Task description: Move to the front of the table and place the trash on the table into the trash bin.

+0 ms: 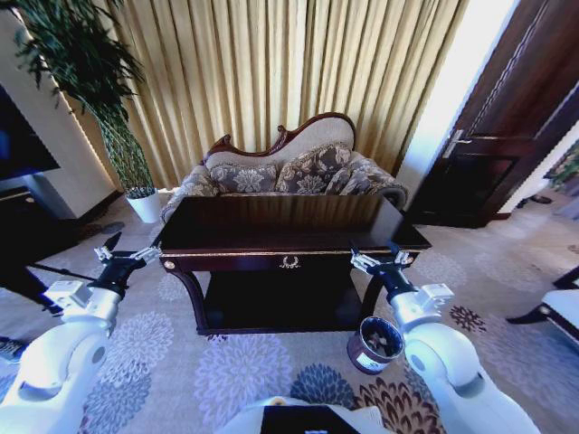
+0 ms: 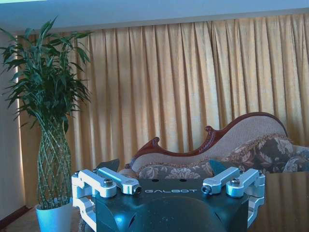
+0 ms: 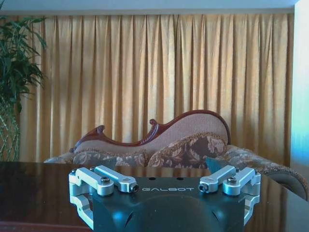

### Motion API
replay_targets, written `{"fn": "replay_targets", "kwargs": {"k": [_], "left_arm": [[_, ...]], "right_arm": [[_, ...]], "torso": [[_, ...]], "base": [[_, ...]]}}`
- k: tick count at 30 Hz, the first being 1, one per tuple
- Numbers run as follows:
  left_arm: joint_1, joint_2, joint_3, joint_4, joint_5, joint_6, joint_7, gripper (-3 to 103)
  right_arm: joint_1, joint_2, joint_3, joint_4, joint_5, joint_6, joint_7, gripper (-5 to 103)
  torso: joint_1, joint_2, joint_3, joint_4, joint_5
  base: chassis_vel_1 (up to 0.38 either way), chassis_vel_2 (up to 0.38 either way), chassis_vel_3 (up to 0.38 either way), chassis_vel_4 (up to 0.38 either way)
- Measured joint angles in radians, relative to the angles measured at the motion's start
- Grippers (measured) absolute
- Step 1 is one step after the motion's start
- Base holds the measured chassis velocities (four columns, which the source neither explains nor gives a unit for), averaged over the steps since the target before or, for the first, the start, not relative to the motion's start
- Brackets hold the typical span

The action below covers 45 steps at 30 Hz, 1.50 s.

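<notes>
The right gripper (image 3: 164, 166) sits low in the right wrist view with its jaws spread apart, nothing between them. Just past it stretches the dark glossy table (image 3: 38, 193). Behind stand a patterned sofa (image 3: 159, 145), gold curtains (image 3: 145, 72) and what looks like a leafy plant (image 3: 14, 63).

Golden pleated curtains (image 1: 271, 72) covered the back wall, daylight glowing through them. A carved-back patterned sofa (image 1: 289, 167) stood before them, with a tall potted plant (image 1: 109, 99) in a white pot at the left. A dark wooden door (image 1: 507, 117) stood at right, above floral-patterned carpet (image 1: 235, 371).
</notes>
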Motion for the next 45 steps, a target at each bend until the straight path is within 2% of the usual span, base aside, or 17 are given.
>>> {"fn": "replay_targets", "kwargs": {"k": [25, 45], "left_arm": [[0.010, 0.004, 0.005, -0.002, 0.002, 0.001, 0.013, 100], [0.007, 0.005, 0.013, 0.004, 0.004, -0.005, 0.015, 100]], "right_arm": [[-0.008, -0.002, 0.002, -0.005, 0.010, -0.016, -0.009, 100], [-0.026, 0.003, 0.015, 0.007, 0.003, -0.014, -0.008, 100]], "torso": [[0.000, 0.000, 0.000, 0.0001, 0.0000], [0.000, 0.000, 0.000, 0.0001, -0.0002]], "base": [[0.015, -0.018, -0.020, 0.017], [0.148, -0.155, -0.152, 0.152]]}}
